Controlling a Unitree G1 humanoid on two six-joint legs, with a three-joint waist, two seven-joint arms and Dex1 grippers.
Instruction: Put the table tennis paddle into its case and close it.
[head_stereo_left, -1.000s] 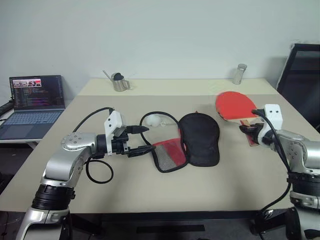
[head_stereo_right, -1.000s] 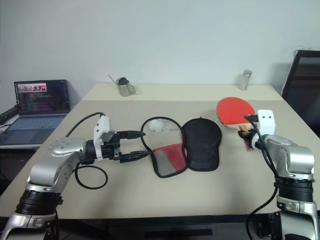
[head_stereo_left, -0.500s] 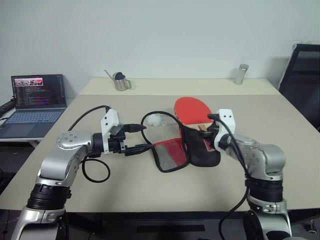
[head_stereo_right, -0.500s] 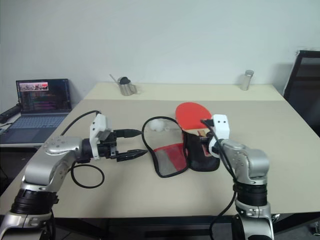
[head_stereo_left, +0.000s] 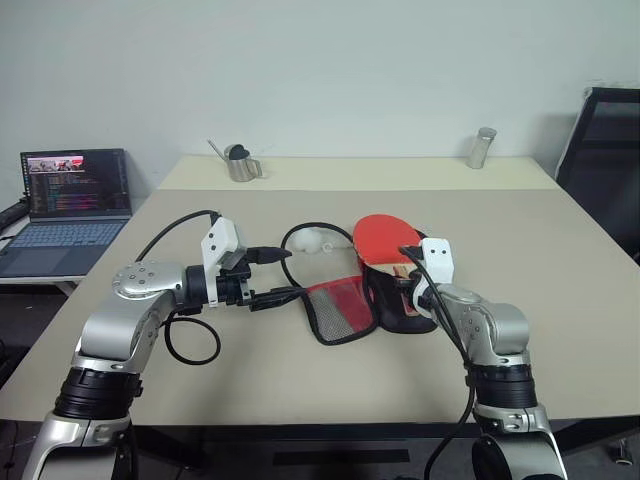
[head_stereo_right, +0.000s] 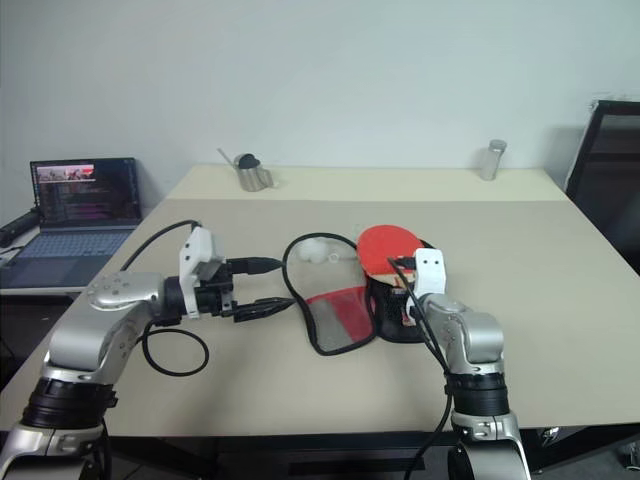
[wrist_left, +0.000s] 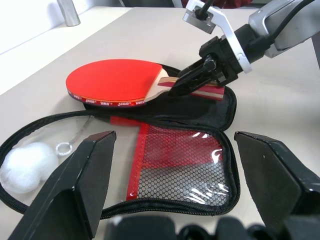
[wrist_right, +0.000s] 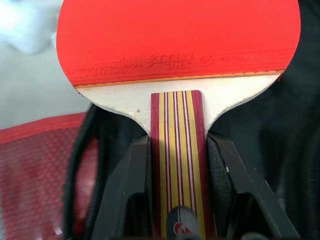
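R hand (wrist_left: 187, 85) clamped on striped wood handle of the table tennis paddle (wrist_left: 115, 81), smooth round red rubber face held over the black half of the case (wrist_left: 220, 107). Case lies unzipped, spread flat mid tabletop (head_stereo_left: 300, 380); soft fabric, red mesh pocket flap toward L hand (head_stereo_left: 283, 276). L hand fingers wide apart, empty, just beside the flap. Fluffy white pom-pom (wrist_left: 25, 160) near zip.
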